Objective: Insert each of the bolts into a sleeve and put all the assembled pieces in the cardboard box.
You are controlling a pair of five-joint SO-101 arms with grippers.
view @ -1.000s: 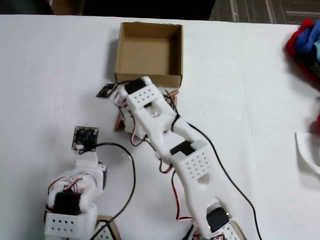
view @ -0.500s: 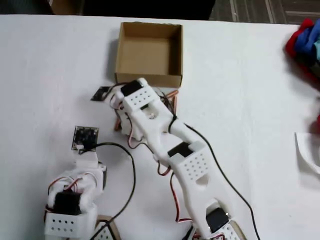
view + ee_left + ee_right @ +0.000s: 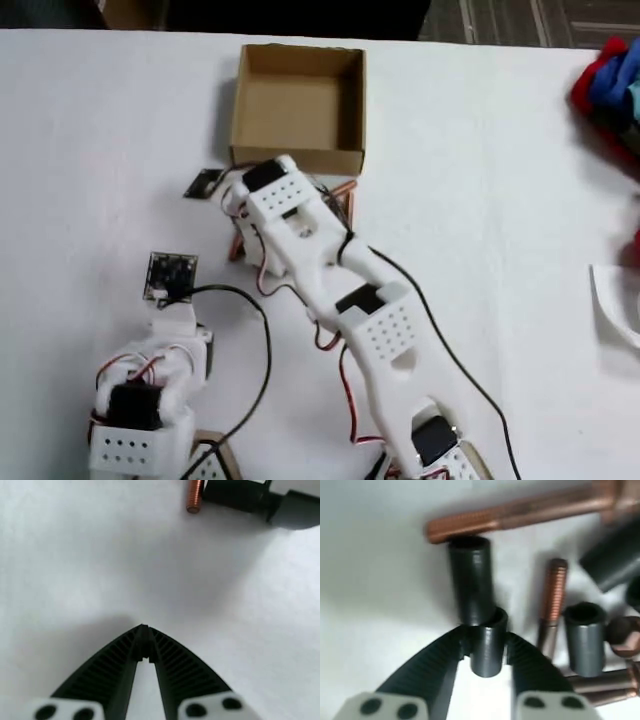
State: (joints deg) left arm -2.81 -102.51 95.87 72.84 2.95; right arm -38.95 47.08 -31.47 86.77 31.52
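Pulled back slightly from the cardboard box [image 3: 300,95], right hand [image 3: 485,636] pinches a dark sleeve [image 3: 487,655]; left hand [image 3: 143,631] is pressed together.

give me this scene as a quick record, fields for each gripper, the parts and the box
right gripper: shut on a sleeve, amid the parts pile
left gripper: shut, holding nothing, above bare table
loose parts: copper bolts and loose sleeves lying on the table
cardboard box: open, no pieces inside
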